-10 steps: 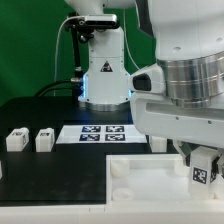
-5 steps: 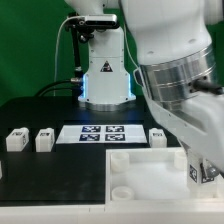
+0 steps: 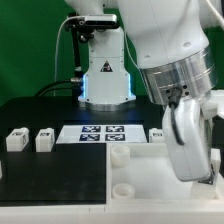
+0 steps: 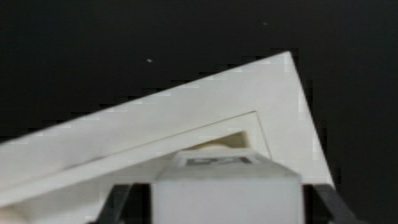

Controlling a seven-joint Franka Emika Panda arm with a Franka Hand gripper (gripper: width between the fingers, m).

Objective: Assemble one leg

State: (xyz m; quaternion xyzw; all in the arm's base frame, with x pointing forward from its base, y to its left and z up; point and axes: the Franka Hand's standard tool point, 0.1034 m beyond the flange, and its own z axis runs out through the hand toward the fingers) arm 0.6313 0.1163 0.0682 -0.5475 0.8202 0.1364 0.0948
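Note:
In the wrist view my gripper is shut on a leg, a small white block with its tag face showing. Dark fingers press it on both sides. It stands in a corner of the large flat white square piece. In the exterior view the arm's hand hides the gripper and part of the held leg on that piece. Two loose legs lie on the exterior view's left. A third leg peeks out beside the arm.
The marker board lies at the middle of the black table, behind the square piece. The robot base stands at the back before a green wall. The table's front edge runs along the foreground.
The wrist has turned in place over the square piece. The held leg, visible at the lower right earlier, is now partly hidden behind the hand.

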